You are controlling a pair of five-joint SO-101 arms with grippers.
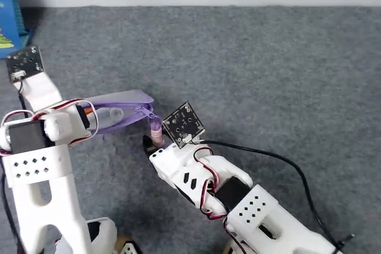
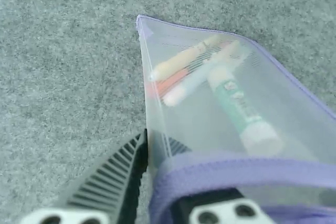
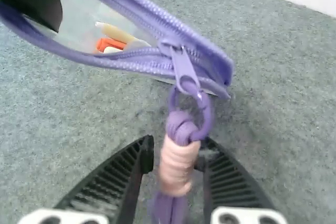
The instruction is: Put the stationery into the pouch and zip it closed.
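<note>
The clear pouch (image 1: 122, 106) with a purple zipper band is held off the grey carpet between the two arms. Inside it lie pens (image 2: 184, 69) and a green-and-white glue stick (image 2: 239, 111). My left gripper (image 2: 148, 156) is shut on the pouch's edge, at its left end in the high view (image 1: 89, 118). The zipper slider (image 3: 182, 69) sits near the other end, and the two bands part beyond it towards the left gripper. A purple cord with a pink bead (image 3: 176, 166) hangs from the slider. My right gripper (image 3: 176, 179) is part open around this pull, just below the pouch's end (image 1: 153, 138).
A blue object (image 1: 7, 22) stands at the far left by the white back wall. A black cable (image 1: 286, 165) trails from the right arm across the carpet. Open carpet (image 1: 268, 69) stretches to the right and behind the pouch.
</note>
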